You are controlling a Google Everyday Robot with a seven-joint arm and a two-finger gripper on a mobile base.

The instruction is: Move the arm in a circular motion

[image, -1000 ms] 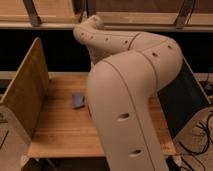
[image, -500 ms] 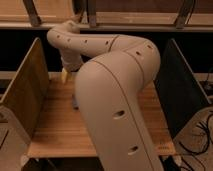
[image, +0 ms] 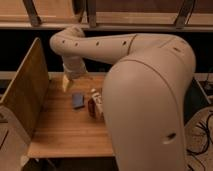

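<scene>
The arm [image: 150,95] is thick, cream-beige and rounded, with small dark oval holes. It fills the right and front of the camera view, runs left across the back and bends down at an elbow [image: 67,42]. Its narrow end hangs over the back left of the wooden table [image: 60,135]. The gripper [image: 70,80] is at that end, well above the tabletop, next to a small yellowish object [image: 65,84]. Nothing shows in its grasp.
A flat blue-grey object [image: 77,100] lies mid-table. A small brown and white carton [image: 95,106] stands just right of it, close to the arm's big segment. A wooden side panel [image: 25,92] walls the table's left. Cables [image: 202,135] lie on the floor at the right.
The arm has swung on to the left and stretched out; its elbow has shifted right and lower, and the big segment moved right, uncovering the blue-grey object and the carton.
</scene>
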